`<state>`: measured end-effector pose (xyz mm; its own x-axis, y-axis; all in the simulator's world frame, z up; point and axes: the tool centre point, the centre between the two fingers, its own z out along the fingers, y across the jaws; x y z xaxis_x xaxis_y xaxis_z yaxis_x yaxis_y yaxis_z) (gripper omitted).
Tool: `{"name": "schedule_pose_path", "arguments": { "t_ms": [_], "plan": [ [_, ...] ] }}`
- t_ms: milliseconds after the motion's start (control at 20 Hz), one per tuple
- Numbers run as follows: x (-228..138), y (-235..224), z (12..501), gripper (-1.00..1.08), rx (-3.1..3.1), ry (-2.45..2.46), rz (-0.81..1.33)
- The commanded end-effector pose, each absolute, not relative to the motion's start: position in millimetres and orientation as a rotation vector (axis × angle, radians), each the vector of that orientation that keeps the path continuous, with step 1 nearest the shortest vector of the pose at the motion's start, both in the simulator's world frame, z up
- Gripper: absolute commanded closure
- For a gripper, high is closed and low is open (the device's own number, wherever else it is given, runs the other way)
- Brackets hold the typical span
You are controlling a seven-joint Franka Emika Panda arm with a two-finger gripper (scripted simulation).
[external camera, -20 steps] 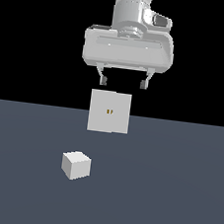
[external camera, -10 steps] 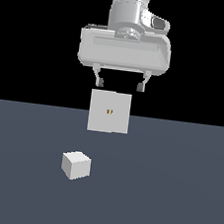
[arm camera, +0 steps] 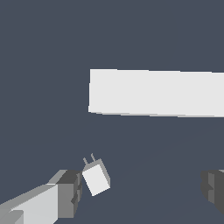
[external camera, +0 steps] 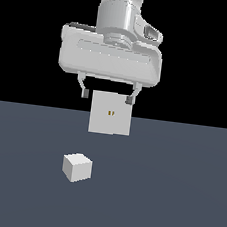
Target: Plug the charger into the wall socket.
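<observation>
We judge the main risk to be a crooked grasp: the charger (external camera: 77,167) lies loose on the floor (external camera: 175,203), turned at an angle, and in the wrist view its two prongs (arm camera: 89,159) point obliquely rather than squarely at the wall socket (external camera: 110,113). If we close on it without matching that turn, the cube could twist or skid away, and the prongs would then miss the two tiny golden slots (external camera: 110,113). A descent that clips the panel's top edge is a second hazard, since the hand hangs close above it.

Our gripper (external camera: 107,95) is spread wide, fingers (external camera: 85,92) well apart, holding and touching nothing. The charger sits near the middle of the visible floor, in front of the upright socket and offset to the exterior view's left, apart from it.
</observation>
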<state>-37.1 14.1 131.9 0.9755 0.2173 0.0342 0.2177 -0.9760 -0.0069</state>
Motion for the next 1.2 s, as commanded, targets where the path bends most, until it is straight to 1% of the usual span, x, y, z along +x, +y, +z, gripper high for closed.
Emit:
{"name": "schedule_pose_path", "arguments": {
  "t_ms": [0,600,1150],
  "plan": [
    [-47,22,121,-0.92,-3.093,-0.458,-0.069],
    [-90,44,75,-0.92,-2.976,-0.901,-0.136],
    [-102,47,61,-0.92,-2.93,-1.022,-0.154]
  ]
}}
